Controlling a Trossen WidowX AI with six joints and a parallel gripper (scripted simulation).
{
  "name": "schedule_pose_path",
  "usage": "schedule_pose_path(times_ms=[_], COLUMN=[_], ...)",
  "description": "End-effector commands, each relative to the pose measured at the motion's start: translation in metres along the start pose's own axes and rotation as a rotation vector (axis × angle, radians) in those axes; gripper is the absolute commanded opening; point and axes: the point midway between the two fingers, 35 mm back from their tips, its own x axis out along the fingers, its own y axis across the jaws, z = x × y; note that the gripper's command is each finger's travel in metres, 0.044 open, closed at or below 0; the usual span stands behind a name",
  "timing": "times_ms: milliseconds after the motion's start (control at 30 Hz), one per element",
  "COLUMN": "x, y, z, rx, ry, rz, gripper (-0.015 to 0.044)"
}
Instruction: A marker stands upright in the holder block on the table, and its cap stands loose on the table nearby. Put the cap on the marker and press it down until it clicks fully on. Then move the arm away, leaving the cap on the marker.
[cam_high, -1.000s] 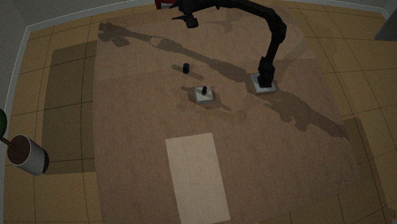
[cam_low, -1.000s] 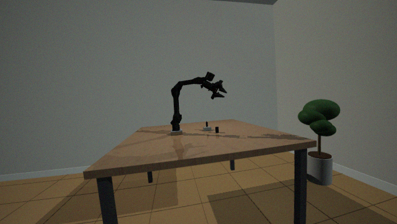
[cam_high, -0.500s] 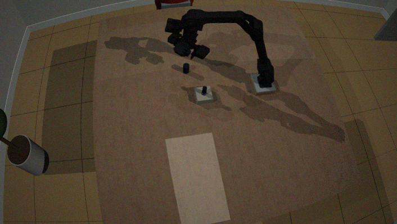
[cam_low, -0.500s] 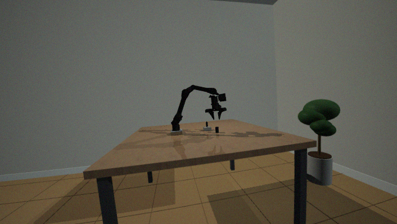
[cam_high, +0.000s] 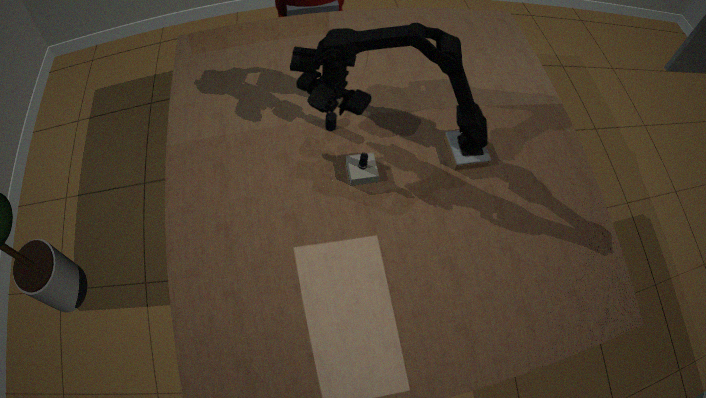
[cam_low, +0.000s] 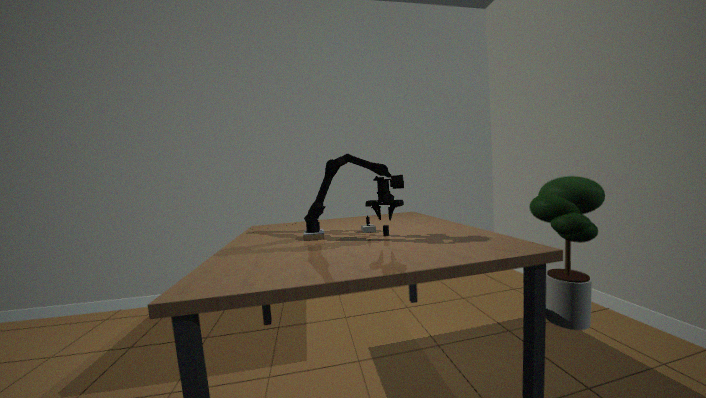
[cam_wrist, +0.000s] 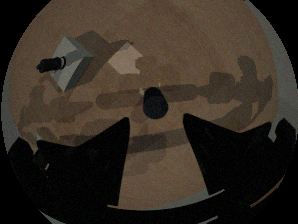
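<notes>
Black and small, the cap (cam_wrist: 154, 103) stands loose on the table (cam_high: 500, 280), directly beneath the half-open, empty gripper (cam_low: 384, 214). A descent slightly off-centre could topple it (nothing steadies it), rolling it away from the marker (cam_high: 363, 160) in its holder block (cam_high: 372, 175).

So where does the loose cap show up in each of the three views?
Top: the cap stands upper centre, just below the fingers.
Exterior: the cap stands mid-table, right of the holder block.
Wrist: the cap is the dark round spot at centre, between and beyond the fingers.
Shared landmark: the grey holder block with the marker, close beside it.
</notes>
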Motion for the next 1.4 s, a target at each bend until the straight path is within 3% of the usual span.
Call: schedule_pose_path(times_ms=[0,1267,1367], x=[0.012,0.066,0.066], y=[0.000,-0.001,-0.001], z=[0.000,0.000,0.000], rx=[-0.007,-0.007,-0.007], ry=[0.005,0.005,0.005], rz=[-0.001,-0.001,-0.001], gripper=[0.0250,0.0250,0.0171])
